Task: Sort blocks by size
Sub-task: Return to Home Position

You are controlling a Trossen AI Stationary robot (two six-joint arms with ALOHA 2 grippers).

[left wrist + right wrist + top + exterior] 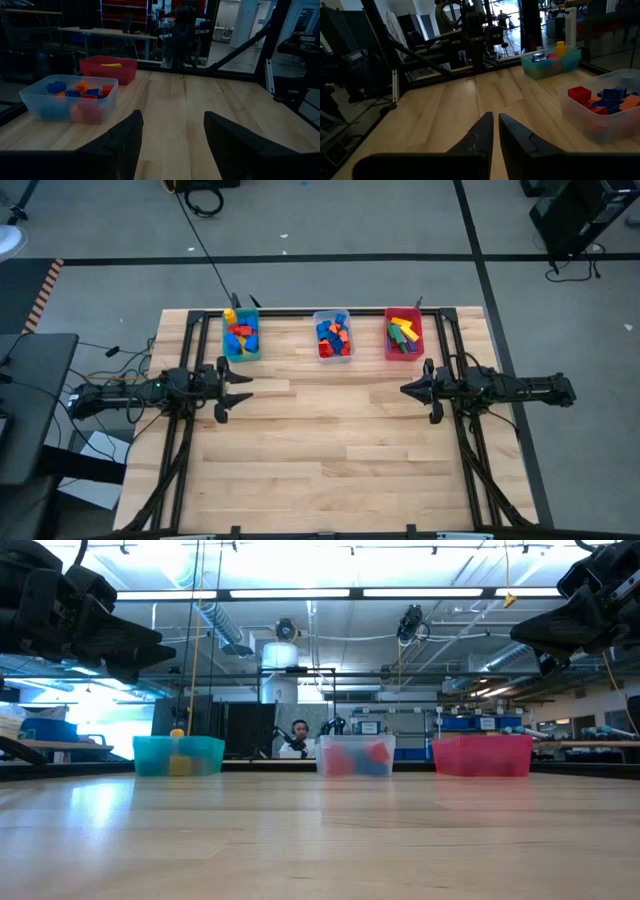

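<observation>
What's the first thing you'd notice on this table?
Three bins line the table's far edge: a teal bin, a clear bin and a red bin, each holding bright blocks. Nearer, two dark pincers face each other: the left pincer open, the right pincer shut.

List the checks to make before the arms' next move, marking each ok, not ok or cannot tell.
1. Left tool open, holding nothing: ok.
2. Right tool shut, holding nothing: ok.
3. Both tools apart from the teal bin, clear bin and red bin: ok.
4. Blocks in each bin matching in size: cannot tell.
5. None lying loose on the table: ok.
</observation>
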